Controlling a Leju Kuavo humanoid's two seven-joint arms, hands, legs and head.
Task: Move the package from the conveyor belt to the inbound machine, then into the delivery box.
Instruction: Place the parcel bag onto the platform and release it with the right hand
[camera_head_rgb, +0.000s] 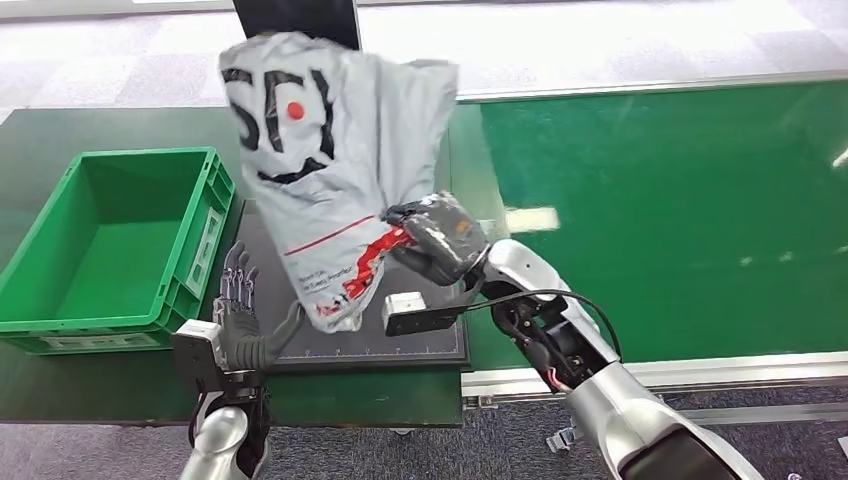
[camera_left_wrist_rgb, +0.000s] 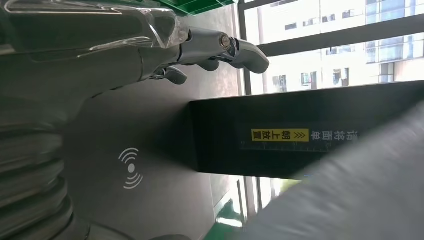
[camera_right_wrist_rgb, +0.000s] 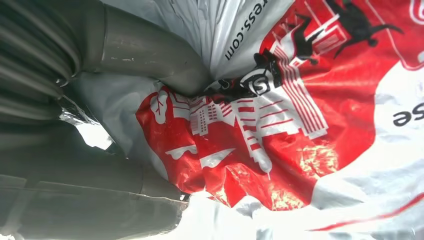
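The package (camera_head_rgb: 320, 160) is a grey plastic mailer bag with black letters, a red dot and a red printed patch (camera_right_wrist_rgb: 280, 135). My right hand (camera_head_rgb: 435, 238) grips it at its lower right side and holds it up above the dark scanning pad of the inbound machine (camera_head_rgb: 420, 345). The bag hangs upright and hides most of the pad. My left hand (camera_head_rgb: 238, 300) stands at the pad's left edge, fingers straight and apart, holding nothing. In the left wrist view the fingers (camera_left_wrist_rgb: 220, 47) reach over the pad, whose white wireless symbol (camera_left_wrist_rgb: 131, 168) shows, and the bag (camera_left_wrist_rgb: 360, 195) is blurred beside a black upright panel (camera_left_wrist_rgb: 310, 132).
A green plastic crate (camera_head_rgb: 110, 245) stands at the left of the pad, empty. The green conveyor belt (camera_head_rgb: 670, 210) stretches to the right, with a metal rail (camera_head_rgb: 700, 372) along its near edge. The black upright panel (camera_head_rgb: 297, 18) of the machine rises behind the bag.
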